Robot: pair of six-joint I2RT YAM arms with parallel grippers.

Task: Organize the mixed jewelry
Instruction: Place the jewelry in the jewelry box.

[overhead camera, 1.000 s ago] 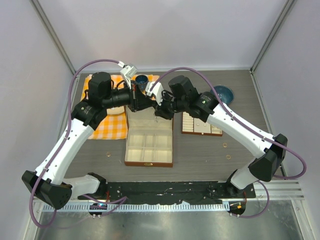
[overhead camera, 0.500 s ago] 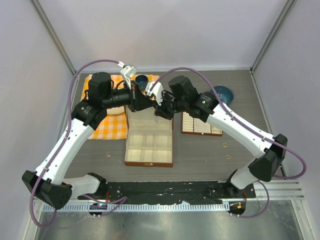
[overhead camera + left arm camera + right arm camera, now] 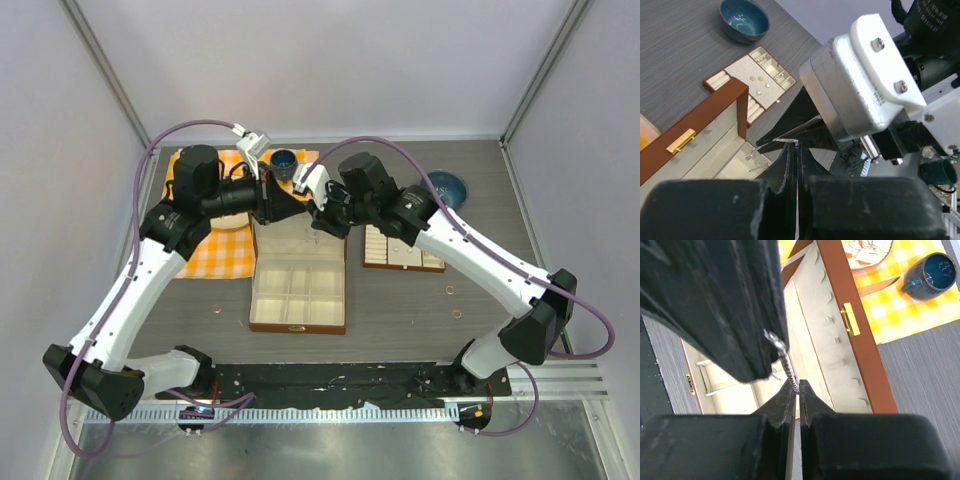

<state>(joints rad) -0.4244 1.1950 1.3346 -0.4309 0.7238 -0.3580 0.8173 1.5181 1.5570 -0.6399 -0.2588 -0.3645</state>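
Handover of the chain above the open box. The thin silver chain [image 3: 785, 141] hangs in the air as a short taut span between the 2 sets of fingertips, above the rear half of the box [image 3: 298, 327] and just in front of its raised lid [image 3: 850, 325]. A small end piece dangles from it toward the cream compartments.

The left gripper [image 3: 794, 152] has its fingers clenched on 1 end of the span. The right gripper [image 3: 796, 390] pinches the other end, its fingers pressed together with only the chain between them.

Compared with 1 second ago, the left wrist sits slightly farther left and the right wrist has barely moved. They are still joined tip to tip, and the chain has not been let go at either end. The box, the cloth [image 3: 215, 255] and the flat tray [image 3: 400, 255] lie where they did.

The row of small hooks on the lid's lining is probably the place meant for the chain. It is not yet hung or laid down. 3 small rings [image 3: 449, 290] remain loose on the table, 1 left of the box and 2 to its right, so most of the sorting is still to do.
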